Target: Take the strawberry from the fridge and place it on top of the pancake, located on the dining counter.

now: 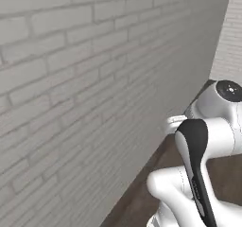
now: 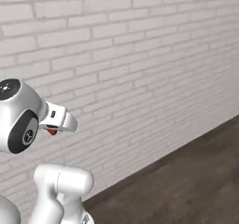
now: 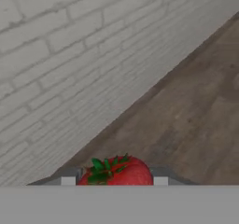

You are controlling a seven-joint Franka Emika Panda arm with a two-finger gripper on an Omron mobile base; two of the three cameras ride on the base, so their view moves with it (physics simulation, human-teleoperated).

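The strawberry, bright red with a green leafy cap, sits between my gripper's two fingertips at the bottom of the hand view; the gripper is shut on it. In the right base view a small red bit of the strawberry peeks out under the white hand, held up in the air in front of a brick wall. The arm is folded close to the base. The fridge, the pancake and the dining counter are out of view.
A pale grey brick wall stands close ahead and runs along the left. Dark wood floor lies at its foot and stretches off to the right.
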